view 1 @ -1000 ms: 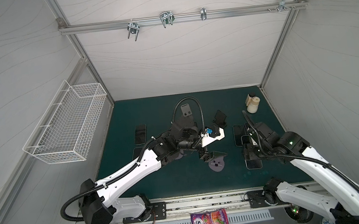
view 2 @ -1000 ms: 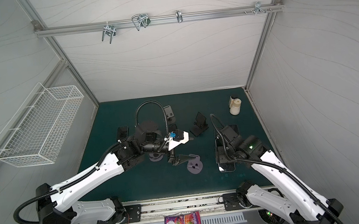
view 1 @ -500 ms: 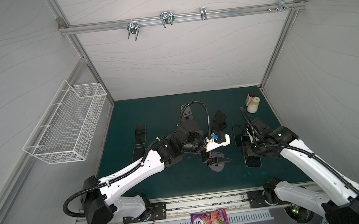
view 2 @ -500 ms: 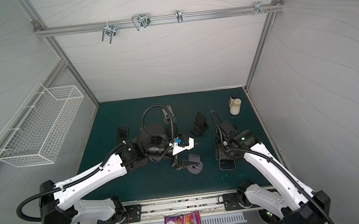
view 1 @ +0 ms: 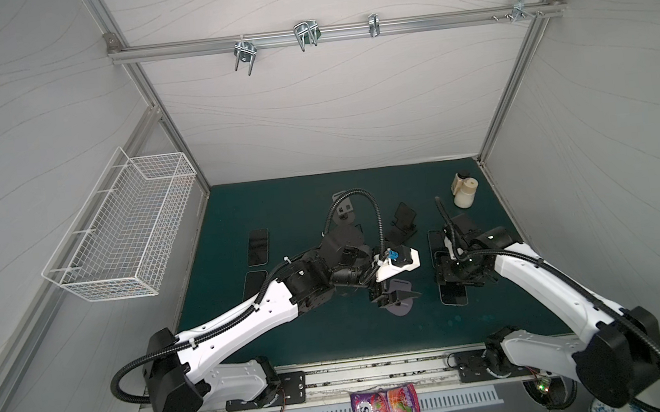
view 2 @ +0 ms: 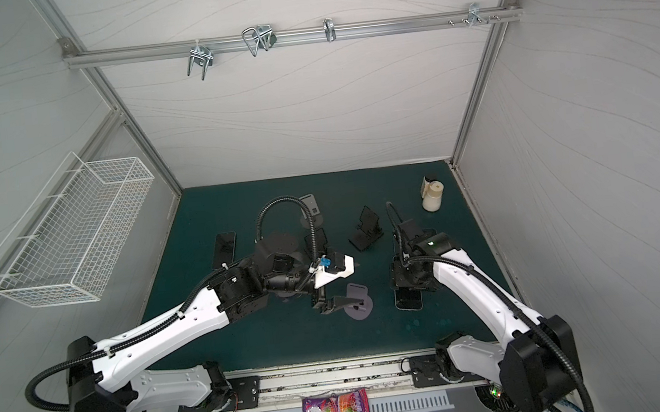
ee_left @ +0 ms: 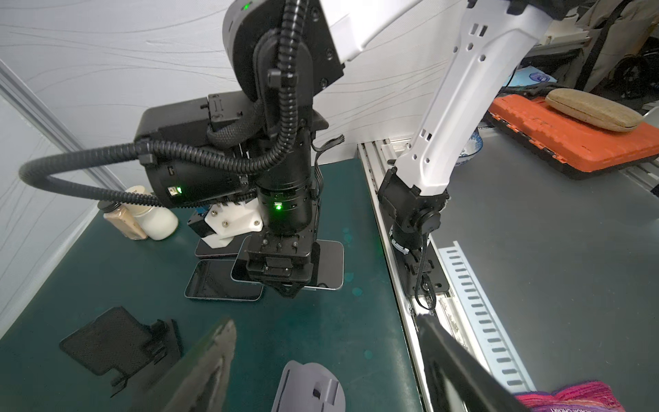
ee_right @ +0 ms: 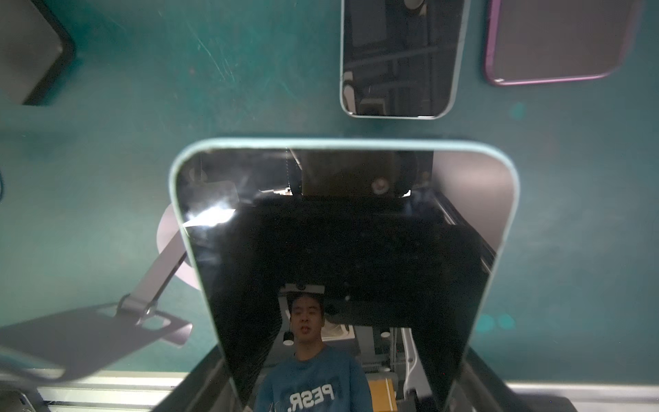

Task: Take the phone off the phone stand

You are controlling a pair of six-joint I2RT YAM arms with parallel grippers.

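My right gripper (ee_left: 287, 289) clamps one phone (ee_right: 342, 232) of five, two just below it; whether my left gripper (view 1: 386, 299) grips the stand (ee_left: 308, 388), I cannot tell.

Both top views hang high above and well behind the claws, far off, tilted steeply down at the whole mat (view 1: 354, 338). They share almost everything. The left wrist camera sits behind the left claw (ee_left: 326, 331), looking low across the mat at the right claw (ee_left: 289, 290) just ahead. The right wrist camera looks straight down, very close, over the phone (ee_right: 342, 232) in that claw. Both wrist views share the stand (ee_left: 310, 388) by the left claw.
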